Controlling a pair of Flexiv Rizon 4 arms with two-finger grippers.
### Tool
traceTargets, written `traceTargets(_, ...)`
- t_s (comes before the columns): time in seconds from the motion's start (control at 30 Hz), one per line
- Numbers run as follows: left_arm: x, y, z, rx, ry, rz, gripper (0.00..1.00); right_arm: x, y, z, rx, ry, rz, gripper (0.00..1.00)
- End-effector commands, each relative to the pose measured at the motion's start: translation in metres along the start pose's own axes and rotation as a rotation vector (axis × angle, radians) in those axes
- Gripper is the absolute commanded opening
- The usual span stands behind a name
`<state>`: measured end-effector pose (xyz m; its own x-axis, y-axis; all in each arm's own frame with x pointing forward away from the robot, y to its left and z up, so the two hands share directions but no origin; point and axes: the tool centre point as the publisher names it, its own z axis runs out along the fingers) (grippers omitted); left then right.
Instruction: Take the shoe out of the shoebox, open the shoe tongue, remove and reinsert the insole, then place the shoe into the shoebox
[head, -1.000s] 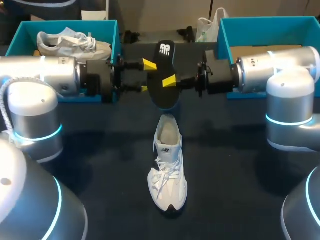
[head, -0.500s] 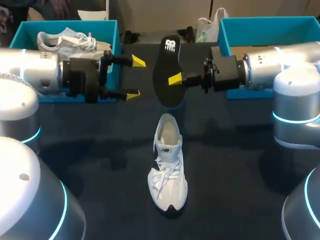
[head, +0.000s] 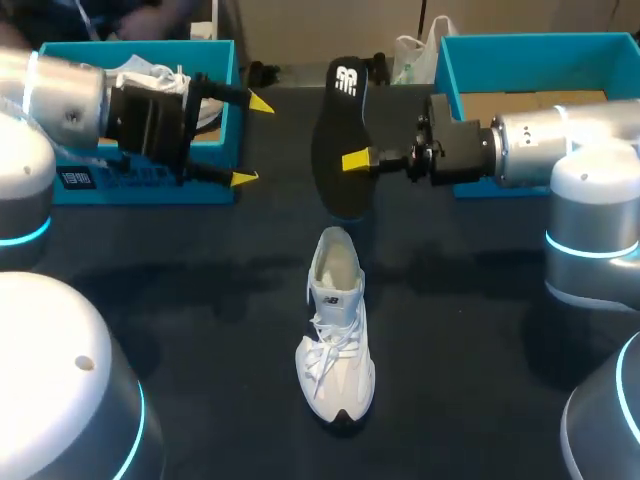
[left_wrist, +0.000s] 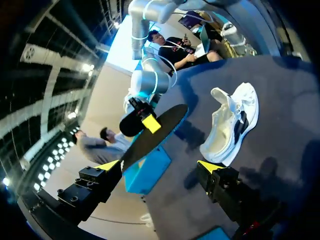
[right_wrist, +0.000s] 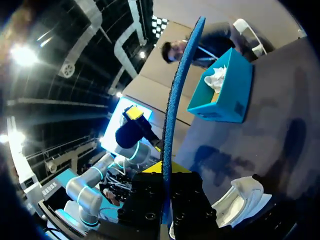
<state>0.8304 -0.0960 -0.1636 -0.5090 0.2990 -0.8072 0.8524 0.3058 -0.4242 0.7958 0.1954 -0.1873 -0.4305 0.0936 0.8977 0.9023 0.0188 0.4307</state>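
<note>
My left end effector (head: 252, 140) has let go and backed off, fingers spread. Right end effector (head: 352, 160) alone pinches the insole (head: 330, 140), just above the shoe (head: 335, 330) on the table (head: 480, 330), so reinserting looks next.

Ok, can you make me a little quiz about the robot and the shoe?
1. True or false: the black insole is inside the white shoe.
2. Which gripper holds the insole? A. left gripper B. right gripper C. both
3. Fill in: the left gripper's fingers are ___ (open or shut).
Key: 1. False, it is out of the shoe, held up in the air. 2. B. 3. Open, holding nothing.
</note>
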Motion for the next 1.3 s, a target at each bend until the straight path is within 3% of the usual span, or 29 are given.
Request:
traceTargets(0.03,-0.007,-0.004,0.002,-0.164,0.343,-0.319,1.00,0.002,-0.003,0.004,-0.009,-0.006,0.000,0.00)
traceTargets(0.37,-0.007,-0.004,0.002,-0.164,0.343,-0.319,1.00,0.002,-0.003,0.004,-0.009,-0.006,0.000,0.00)
traceTargets(0.43,0.006,-0.005,0.008,-0.245,0.343,-0.365,1.00,0.002,-0.003,0.004,-0.009,-0.006,0.000,0.00)
traceTargets(0.6,0.036,0.000,0.015,-0.330,0.372,-0.516,1.00,-0.008,-0.008,-0.002,-0.016,-0.026,-0.029,0.00)
traceTargets(0.87,0.071,-0.001,0.015,-0.346,0.401,-0.685,1.00,-0.019,-0.016,-0.005,-0.021,-0.053,-0.099,0.00)
traceTargets(0.93,0.086,-0.004,0.011,-0.406,0.381,-0.717,1.00,-0.020,-0.019,-0.004,-0.025,-0.086,-0.116,0.00)
traceTargets(1.27,0.086,-0.004,0.011,-0.406,0.381,-0.717,1.00,-0.020,-0.019,-0.004,-0.025,-0.086,-0.116,0.00)
traceTargets(1.3,0.088,-0.006,0.017,-0.457,0.375,-0.740,1.00,-0.020,-0.019,-0.004,-0.025,-0.086,-0.116,0.00)
